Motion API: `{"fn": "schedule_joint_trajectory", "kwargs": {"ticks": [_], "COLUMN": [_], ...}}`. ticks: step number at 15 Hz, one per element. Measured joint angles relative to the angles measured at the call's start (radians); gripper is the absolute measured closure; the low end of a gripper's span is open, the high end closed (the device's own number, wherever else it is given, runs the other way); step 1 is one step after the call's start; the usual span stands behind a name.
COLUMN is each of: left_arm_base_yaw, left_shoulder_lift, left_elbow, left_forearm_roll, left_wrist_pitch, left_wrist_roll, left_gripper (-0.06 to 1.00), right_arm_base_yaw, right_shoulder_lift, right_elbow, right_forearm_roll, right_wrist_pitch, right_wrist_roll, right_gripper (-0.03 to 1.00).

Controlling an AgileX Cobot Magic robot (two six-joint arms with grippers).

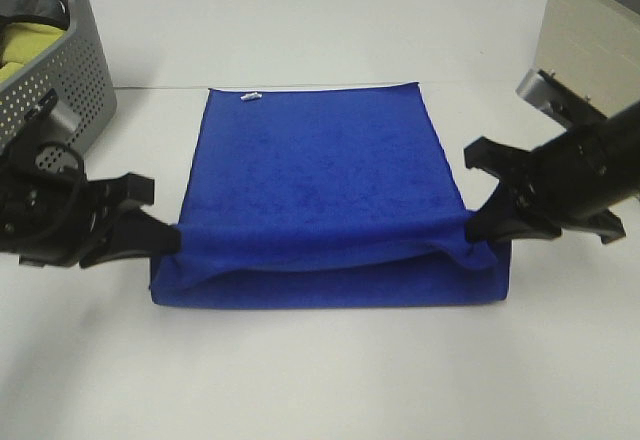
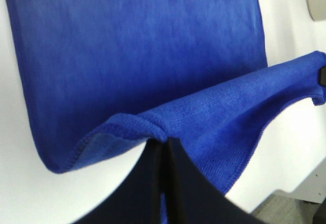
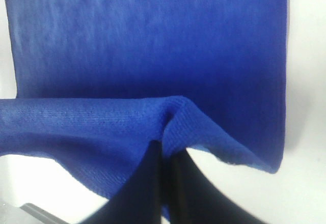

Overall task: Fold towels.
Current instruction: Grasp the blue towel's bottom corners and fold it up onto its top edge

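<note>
Left pincer (image 1: pixel 172 242) and right pincer (image 1: pixel 474 228) each clamp one end of the raised near edge of the blue towel (image 1: pixel 320 165). Its rest lies flat on the tabletop (image 1: pixel 320 380), with what seems a small white tag (image 1: pixel 250 97) at its far edge.

loc: lab bench | white table (image 1: pixel 320 380) | grey perf. basket (image 1: pixel 62 78)

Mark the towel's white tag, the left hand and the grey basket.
white tag (image 1: pixel 250 97): exterior high view, tag's middle.
left hand (image 1: pixel 173 241): exterior high view, between its closed fingertips.
grey basket (image 1: pixel 88 80): exterior high view, perforated side wall.
</note>
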Motion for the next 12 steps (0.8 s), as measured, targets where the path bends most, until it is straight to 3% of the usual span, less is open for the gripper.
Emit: {"fn": "schedule_joint_trajectory", "kwargs": {"ticks": [3,5,9,12], "left_arm_base_yaw": [0.000,0.000,0.016,0.024], "left_shoulder_lift": [0.086,0.168,0.314,0.399], "left_elbow": [-0.226,-0.362,-0.607,-0.751], "left_forearm_roll": [0.143,0.214,0.282,0.302], "left_wrist_pitch": [-0.051,-0.078,-0.099,-0.163], "left_wrist_roll": [-0.118,-0.193,-0.294,-0.310], "left_gripper": [0.94,0.94,0.94,0.94], "right_arm_base_yaw": [0.000,0.000,0.000,0.000], "right_shoulder_lift": [0.147,0.252,0.473,0.619], "right_elbow": [-0.276,-0.427,-0.773,-1.027], "right_forearm_roll": [-0.116,-0.142,-0.163,-0.221], "right_wrist_pitch": [0.062,0.093,0.178,0.222], "right_wrist_roll": [0.104,0.122,0.139,0.175], "right_gripper": [0.97,0.97,0.97,0.97]}}
